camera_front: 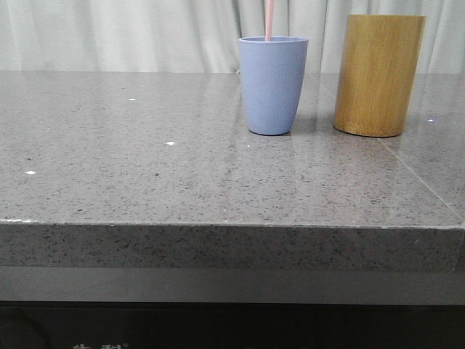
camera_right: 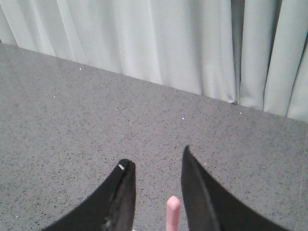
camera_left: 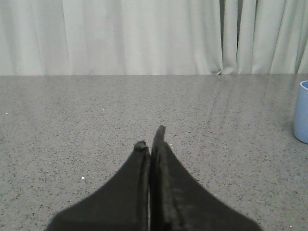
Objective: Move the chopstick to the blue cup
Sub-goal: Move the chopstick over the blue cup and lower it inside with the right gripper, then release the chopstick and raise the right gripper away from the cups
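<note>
The blue cup stands upright on the grey counter, toward the back. A pale pink chopstick rises from inside it and runs out of the top of the front view. In the right wrist view my right gripper is open, with the chopstick's rounded upper end between its fingers, close to one finger and apart from the other. My left gripper is shut and empty, low over the counter; the blue cup's edge shows off to its side. Neither gripper appears in the front view.
A taller yellow-brown bamboo holder stands just right of the blue cup. The grey speckled counter ends in a front edge. White curtains hang behind.
</note>
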Controlling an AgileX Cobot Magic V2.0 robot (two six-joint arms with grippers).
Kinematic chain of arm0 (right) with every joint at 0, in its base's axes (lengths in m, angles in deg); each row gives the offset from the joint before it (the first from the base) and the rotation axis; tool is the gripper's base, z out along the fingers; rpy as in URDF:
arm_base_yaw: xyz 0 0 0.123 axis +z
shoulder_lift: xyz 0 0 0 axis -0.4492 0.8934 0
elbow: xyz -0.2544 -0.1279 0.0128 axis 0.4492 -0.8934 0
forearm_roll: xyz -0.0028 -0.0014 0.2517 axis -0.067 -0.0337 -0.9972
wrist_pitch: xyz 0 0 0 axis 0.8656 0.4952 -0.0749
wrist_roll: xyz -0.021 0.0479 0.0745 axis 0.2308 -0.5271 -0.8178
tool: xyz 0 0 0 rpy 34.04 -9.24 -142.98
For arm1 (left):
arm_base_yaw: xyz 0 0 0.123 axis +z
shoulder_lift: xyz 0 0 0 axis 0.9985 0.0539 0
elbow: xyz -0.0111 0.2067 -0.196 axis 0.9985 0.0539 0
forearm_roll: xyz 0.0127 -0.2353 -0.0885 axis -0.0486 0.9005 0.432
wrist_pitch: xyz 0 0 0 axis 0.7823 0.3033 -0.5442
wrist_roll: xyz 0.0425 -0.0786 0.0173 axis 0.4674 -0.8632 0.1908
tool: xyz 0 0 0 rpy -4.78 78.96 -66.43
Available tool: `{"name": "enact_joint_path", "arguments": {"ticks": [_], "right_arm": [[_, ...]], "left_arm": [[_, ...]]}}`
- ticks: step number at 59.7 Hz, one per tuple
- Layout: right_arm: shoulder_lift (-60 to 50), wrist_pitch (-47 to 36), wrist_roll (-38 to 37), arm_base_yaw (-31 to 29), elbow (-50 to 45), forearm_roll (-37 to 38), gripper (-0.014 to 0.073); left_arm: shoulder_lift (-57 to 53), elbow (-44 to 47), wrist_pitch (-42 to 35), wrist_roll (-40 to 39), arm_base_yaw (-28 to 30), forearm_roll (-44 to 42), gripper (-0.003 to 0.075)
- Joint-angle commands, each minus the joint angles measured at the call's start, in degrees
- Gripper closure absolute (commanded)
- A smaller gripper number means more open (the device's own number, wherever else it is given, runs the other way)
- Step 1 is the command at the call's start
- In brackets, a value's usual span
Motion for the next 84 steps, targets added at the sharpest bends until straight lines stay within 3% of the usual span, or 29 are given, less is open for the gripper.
{"name": "enact_joint_path", "arguments": {"ticks": [1,26,44,55,71,84], "right_arm": [[-5.5,-1.4,0.5,-0.9,2.0,0.8,0.0330],[-17.4,18.2,0.5,-9.4,2.0,0.8,0.0645],[-26.8,31.9,0.5,-21.6,-1.6,3.7,0.0664],[-38.1,25.8,0.0,-28.0,-15.1,4.5,0.0664],[-57.2,14.4,0.0,-28.0,-39.7,0.8,0.0664],[-72.6,9.8,0.0,-28.0,-55.8,0.8,0.0664]], "left_arm": [[0.7,-1.4,-5.0,0.0,0.0,0.5,0.0739],[0.7,-1.4,-5.0,0.0,0.0,0.5,0.0739],[0.7,-1.4,-5.0,0.0,0.0,0.5,0.0739],[0.7,-1.4,-5.0,0.0,0.0,0.5,0.0739],[0.7,-1.4,-5.0,0.0,0.0,0.5,0.0739],[0.7,-1.4,-5.0,0.0,0.0,0.5,0.0739]]}}
